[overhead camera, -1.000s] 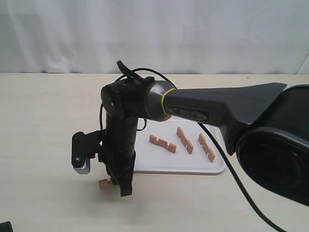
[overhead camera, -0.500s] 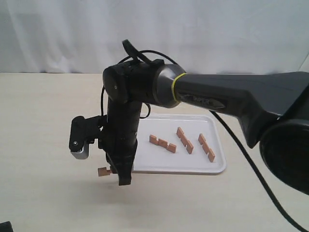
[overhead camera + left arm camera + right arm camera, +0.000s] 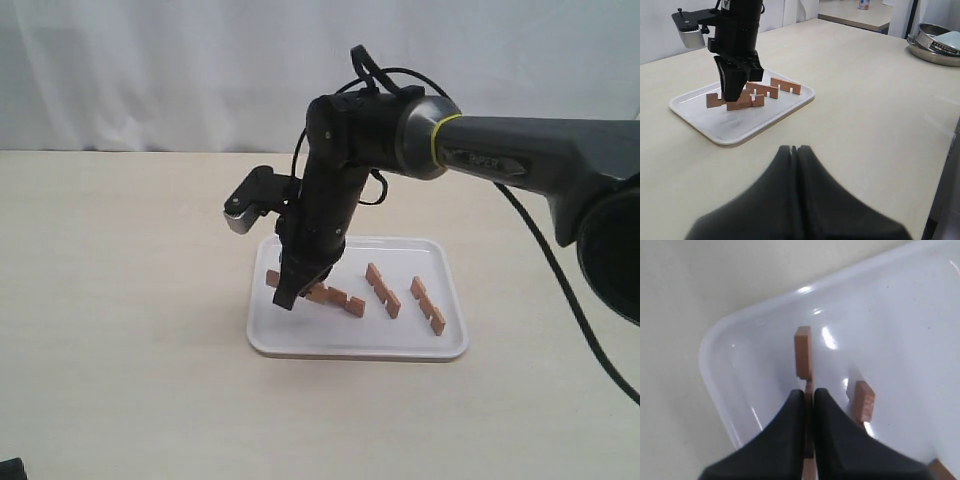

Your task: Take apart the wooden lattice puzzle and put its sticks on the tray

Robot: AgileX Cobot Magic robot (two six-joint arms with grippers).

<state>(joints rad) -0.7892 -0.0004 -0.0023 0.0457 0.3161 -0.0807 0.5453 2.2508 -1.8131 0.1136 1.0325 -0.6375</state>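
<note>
The right arm (image 3: 520, 165) comes in from the right of the exterior view with its long forearm almost level. It bends sharply at the wrist, so the last link hangs steeply down, tilted a little to the left. A wrist camera (image 3: 245, 205) juts out from the left side of that link, and a black cable (image 3: 560, 290) trails off the arm.

The right claw (image 3: 287, 298) points down over the left end of the tray (image 3: 350, 352). Its fingers (image 3: 790, 420) are drawn narrow and clamped on the held stick (image 3: 271, 278). This stick stands on edge, one end poking out past the fingertips toward the tray's left rim (the right wrist view shows a notch step near that end). Whether its lower edge touches the tray floor cannot be told.

Three more sticks rest on the tray, apart from one another and each slanted: the left stick (image 3: 337, 297) just beside the claw, the middle stick (image 3: 383, 290), and the right stick (image 3: 428, 305) near the right rim.

The tray rests on the pale table (image 3: 120, 300). The left claw (image 3: 794, 148) shows only in its own wrist view. Its fingers are pressed together with nothing between them, above the table and well apart from the tray, which it faces. A metal bowl (image 3: 935, 42) sits at the table's far edge in that view.
</note>
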